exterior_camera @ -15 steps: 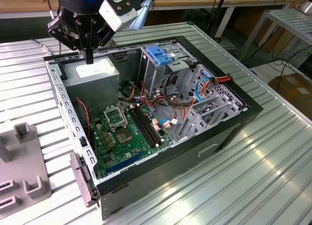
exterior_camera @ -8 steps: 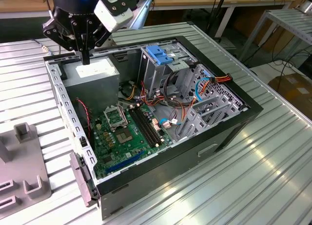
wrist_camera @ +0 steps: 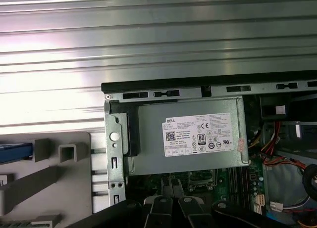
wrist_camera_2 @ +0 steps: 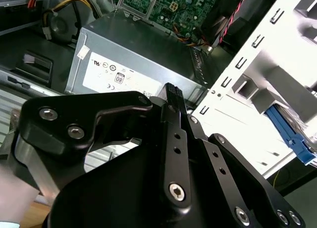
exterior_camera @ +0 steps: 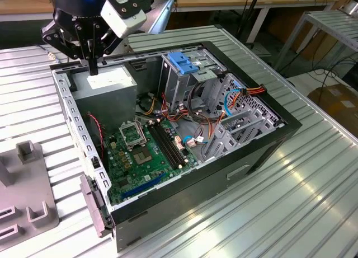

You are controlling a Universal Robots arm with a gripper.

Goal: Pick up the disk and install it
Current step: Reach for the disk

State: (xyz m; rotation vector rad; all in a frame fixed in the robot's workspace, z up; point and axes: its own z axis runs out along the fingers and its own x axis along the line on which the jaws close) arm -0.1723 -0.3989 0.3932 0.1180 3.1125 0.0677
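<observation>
here, case (exterior_camera: 254, 171) holding power supply (exterior_camera: 109, 83), gripper (exterior_camera: 93, 69) above it, seemingly closed

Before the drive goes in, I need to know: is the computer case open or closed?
Open. The computer case lies on its side with no side panel, leaving the motherboard and power supply exposed.

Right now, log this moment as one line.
gripper: shut, holding nothing | position: over power-supply box | scene: open computer case
</observation>
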